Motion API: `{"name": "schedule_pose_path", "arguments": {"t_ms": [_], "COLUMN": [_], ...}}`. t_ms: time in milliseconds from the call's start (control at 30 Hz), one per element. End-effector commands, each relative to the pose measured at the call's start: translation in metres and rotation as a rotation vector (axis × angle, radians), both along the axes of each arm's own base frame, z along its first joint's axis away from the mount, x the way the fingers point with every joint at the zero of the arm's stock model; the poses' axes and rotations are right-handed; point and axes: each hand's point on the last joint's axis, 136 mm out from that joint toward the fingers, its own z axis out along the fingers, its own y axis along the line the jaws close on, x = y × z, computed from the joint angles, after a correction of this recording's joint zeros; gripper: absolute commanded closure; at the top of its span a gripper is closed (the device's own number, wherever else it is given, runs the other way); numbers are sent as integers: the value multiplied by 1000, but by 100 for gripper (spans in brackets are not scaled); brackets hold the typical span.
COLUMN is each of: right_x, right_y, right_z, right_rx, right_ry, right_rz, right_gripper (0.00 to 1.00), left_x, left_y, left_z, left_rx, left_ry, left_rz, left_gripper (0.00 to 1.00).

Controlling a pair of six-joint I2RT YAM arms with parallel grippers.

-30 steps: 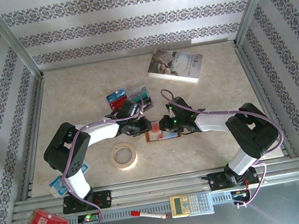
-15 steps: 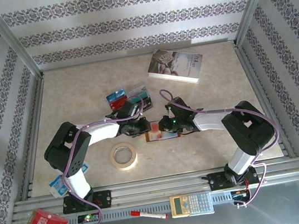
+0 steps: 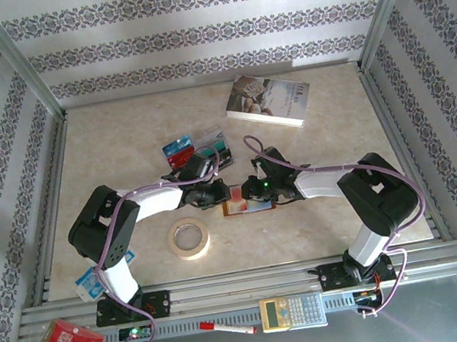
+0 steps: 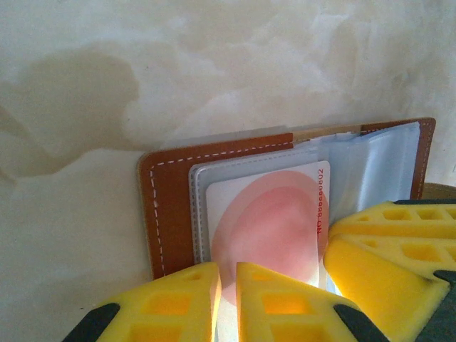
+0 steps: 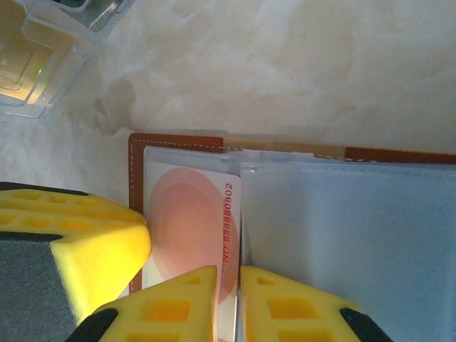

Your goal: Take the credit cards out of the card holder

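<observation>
Card holder [image 3: 248,206] lay open mid-tabletop. Left gripper [image 4: 228,278] was narrow, pinching the pink-white credit card [image 4: 267,221]. Right gripper [image 5: 228,281] was narrow on the clear sleeve [image 5: 342,221]. Risk: thin edge grip could slip, or the sleeve could tug loose and the holder drag along.

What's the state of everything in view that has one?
card holder: lying open, inside facing up.
sleeved card: in the holder, not out yet.
loose cards: out of the holder, lying flat.
left gripper: shut on the card holder where the sleeved card sits.
right gripper: shut on the card holder, beside that card.
book: closed, flat.
tape roll: flat, untouched.
</observation>
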Motion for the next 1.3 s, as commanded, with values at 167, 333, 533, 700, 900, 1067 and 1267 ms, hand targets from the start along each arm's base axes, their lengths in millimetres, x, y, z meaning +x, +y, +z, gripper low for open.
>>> {"name": "schedule_pose_path", "arguments": {"t_ms": [167, 333, 533, 700, 900, 1067, 1267], "right_x": [1, 1, 2, 4, 5, 2, 2], "right_y": [9, 3, 4, 2, -11, -21, -24], "right_z": [-1, -6, 1, 9, 10, 3, 1], "right_rx": [34, 3, 29, 35, 15, 1, -6], "right_ry": [25, 30, 5, -23, -41, -22, -16], "right_rz": [33, 17, 20, 14, -21, -40, -48], "right_gripper": [82, 83, 91, 95, 97, 97, 97], "left_x": [-19, -19, -20, -18, -17, -15, -9], "left_y": [15, 16, 18, 19, 20, 17, 12], "left_z": [-34, -36, -36, -31, -29, -25, -15], "left_rx": [68, 75, 83, 87, 96, 83, 69], "left_ry": [85, 88, 88, 76, 67, 59, 35], "left_rz": [-9, -8, -6, -2, 0, -5, -21], "left_gripper": [83, 83, 81, 76, 71, 71, 72]}}
